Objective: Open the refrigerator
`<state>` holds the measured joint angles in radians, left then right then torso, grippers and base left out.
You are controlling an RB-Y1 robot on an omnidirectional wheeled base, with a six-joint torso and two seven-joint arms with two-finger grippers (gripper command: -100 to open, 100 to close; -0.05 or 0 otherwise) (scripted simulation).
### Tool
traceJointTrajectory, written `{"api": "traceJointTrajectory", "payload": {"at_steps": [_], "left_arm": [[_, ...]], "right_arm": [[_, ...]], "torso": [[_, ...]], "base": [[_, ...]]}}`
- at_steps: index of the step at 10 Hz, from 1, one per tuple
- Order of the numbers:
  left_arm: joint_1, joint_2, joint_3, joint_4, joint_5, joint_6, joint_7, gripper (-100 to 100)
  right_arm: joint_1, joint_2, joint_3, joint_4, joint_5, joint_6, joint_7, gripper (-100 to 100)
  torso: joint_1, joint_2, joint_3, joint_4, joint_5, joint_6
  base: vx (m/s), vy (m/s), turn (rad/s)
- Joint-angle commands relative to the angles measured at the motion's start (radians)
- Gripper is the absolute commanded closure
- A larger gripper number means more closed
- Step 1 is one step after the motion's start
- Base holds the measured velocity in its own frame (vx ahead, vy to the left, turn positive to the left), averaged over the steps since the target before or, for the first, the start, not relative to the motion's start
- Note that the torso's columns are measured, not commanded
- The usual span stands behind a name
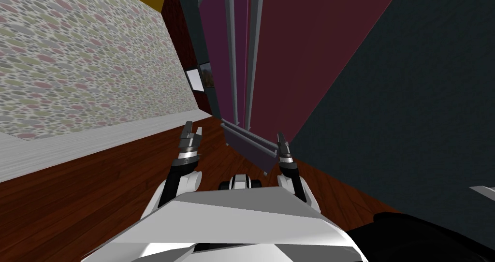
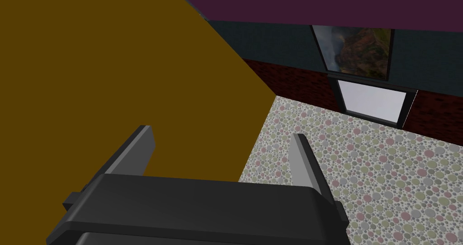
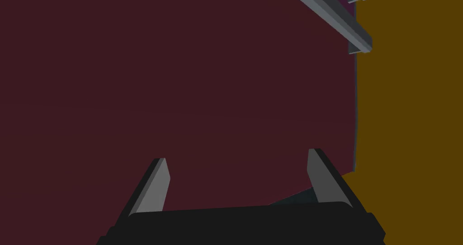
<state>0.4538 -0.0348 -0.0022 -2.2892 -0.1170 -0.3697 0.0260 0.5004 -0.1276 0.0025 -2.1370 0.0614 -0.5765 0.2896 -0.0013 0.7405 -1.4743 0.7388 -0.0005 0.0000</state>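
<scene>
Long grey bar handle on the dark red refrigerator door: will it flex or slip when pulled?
Likely rigid: the long grey bar handle looks straight and thick. Its smooth faces may let the right end effector slide. The tall dark red door probably swings heavily.

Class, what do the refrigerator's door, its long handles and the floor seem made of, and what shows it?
Refrigerator door: flat matt maroon, no grain or shine; material open, perhaps painted metal. Handles: plain grey bars, possibly metal. Floor: reddish-brown planks with grain lines, looks like wood.
</scene>
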Motion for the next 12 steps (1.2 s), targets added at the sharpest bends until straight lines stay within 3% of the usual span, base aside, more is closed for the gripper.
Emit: {"api": "traceJointTrajectory", "payload": {"at_steps": [1, 12], "left_arm": [[0.000, 0.000, 0.000, 0.000, 0.000, 0.000, 0.000, 0], [0.000, 0.000, 0.000, 0.000, 0.000, 0.000, 0.000, 0]], "right_arm": [[-0.010, -0.019, -0.017, 0.029, 0.019, -0.015, 0.066, -100], [-0.067, -0.064, -0.100, 0.162, 0.107, -0.077, 0.336, -100]], "torso": [[0.002, -0.002, -0.001, 0.000, 0.000, 0.000], [0.001, -0.002, -0.002, -0.001, 0.000, 0.000]], "base": [[0.047, 0.059, -0.006], [0.045, 0.057, -0.007]]}}
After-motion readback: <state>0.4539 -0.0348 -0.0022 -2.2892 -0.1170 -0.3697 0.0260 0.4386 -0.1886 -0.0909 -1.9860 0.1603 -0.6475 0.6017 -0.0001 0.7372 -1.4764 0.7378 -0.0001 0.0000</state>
